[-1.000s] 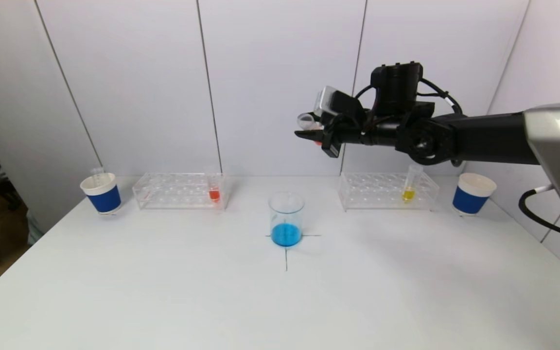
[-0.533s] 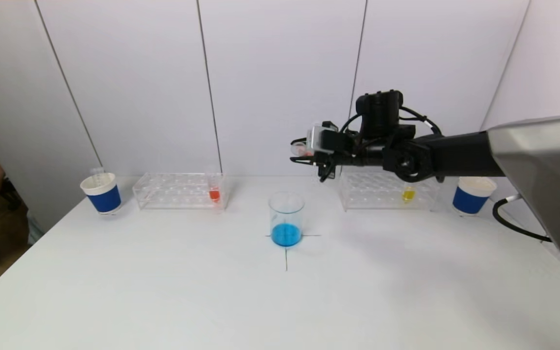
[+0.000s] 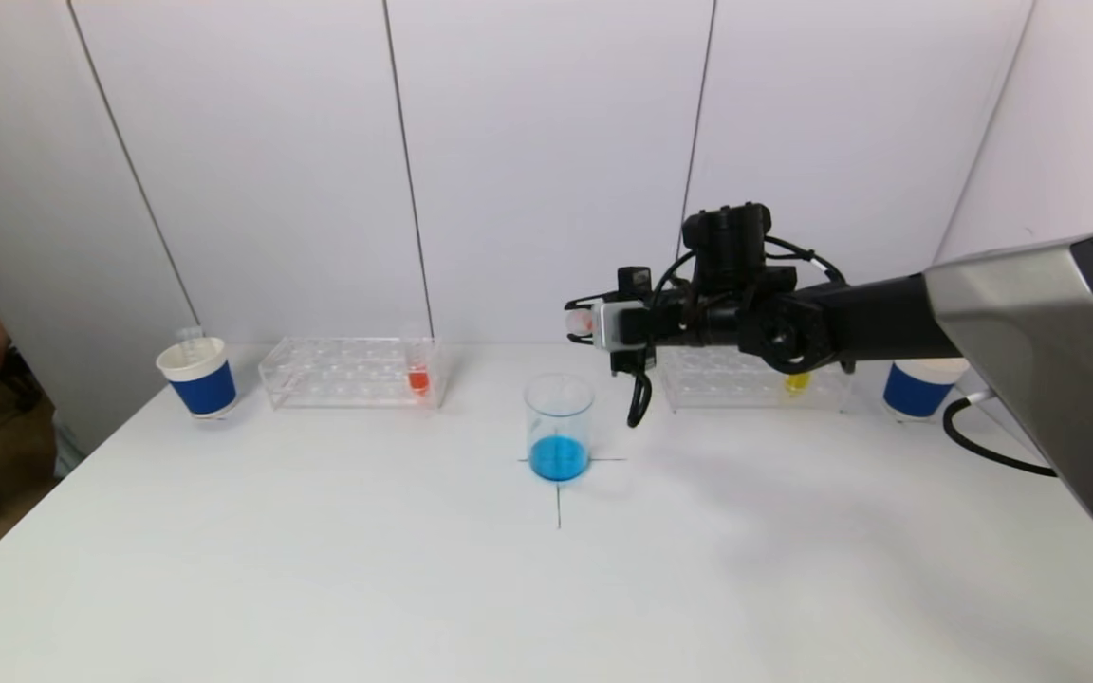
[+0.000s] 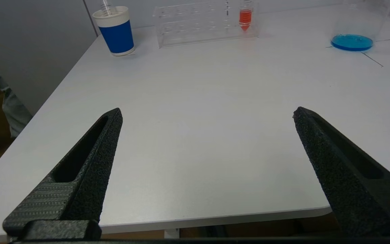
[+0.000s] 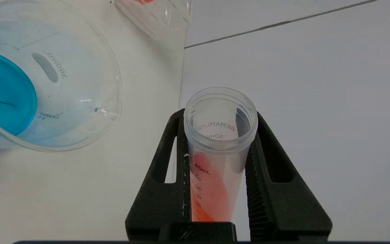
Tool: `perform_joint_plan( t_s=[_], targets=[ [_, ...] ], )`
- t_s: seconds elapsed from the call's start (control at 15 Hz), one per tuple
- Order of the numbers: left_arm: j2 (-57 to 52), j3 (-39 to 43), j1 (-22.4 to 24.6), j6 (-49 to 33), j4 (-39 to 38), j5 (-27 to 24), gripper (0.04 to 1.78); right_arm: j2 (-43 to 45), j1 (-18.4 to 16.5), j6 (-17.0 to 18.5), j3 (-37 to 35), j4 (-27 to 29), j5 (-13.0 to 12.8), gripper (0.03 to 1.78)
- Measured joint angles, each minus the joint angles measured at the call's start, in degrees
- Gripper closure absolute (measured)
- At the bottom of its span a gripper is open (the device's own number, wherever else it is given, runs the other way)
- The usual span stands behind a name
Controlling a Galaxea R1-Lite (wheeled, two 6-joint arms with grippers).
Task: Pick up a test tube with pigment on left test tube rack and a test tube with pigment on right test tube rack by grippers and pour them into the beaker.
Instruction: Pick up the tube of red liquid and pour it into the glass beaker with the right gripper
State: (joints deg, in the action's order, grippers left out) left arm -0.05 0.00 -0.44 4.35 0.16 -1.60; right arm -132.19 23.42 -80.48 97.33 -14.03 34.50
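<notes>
My right gripper is shut on a test tube with red-orange pigment. It holds the tube tilted almost level, mouth toward the front, just above and to the right of the glass beaker, which holds blue liquid. In the right wrist view the fingers clamp the tube and the pigment runs up its wall toward the mouth; the beaker lies beside it. My left gripper is open and empty over the table's front edge, out of the head view.
The left rack holds one orange tube. The right rack holds a yellow tube, partly behind my right arm. Blue paper cups stand at the far left and far right.
My right arm has come down and slightly left with the tube, bringing it closer to the beaker's rim and tipping it nearer to level. The left gripper shows no change.
</notes>
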Motion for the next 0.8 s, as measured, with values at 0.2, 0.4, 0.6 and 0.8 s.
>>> perform_joint_plan(
  t_s=[0.2,0.4,0.6,0.8],
  targets=[
    [0.0,0.0,0.0,0.0,0.0,0.0,0.06,-0.2,-0.2,-4.8,-0.1,0.3,-0.7,1.3],
    [0.0,0.0,0.0,0.0,0.0,0.0,0.06,-0.4,-0.3,-9.7,0.0,0.3,-2.2,1.3],
    [0.0,0.0,0.0,0.0,0.0,0.0,0.06,-0.5,0.0,-12.6,0.1,0.3,-3.4,1.3],
    [0.0,0.0,0.0,0.0,0.0,0.0,0.06,-0.5,0.7,-13.8,0.2,0.3,-4.2,1.3]
  ],
)
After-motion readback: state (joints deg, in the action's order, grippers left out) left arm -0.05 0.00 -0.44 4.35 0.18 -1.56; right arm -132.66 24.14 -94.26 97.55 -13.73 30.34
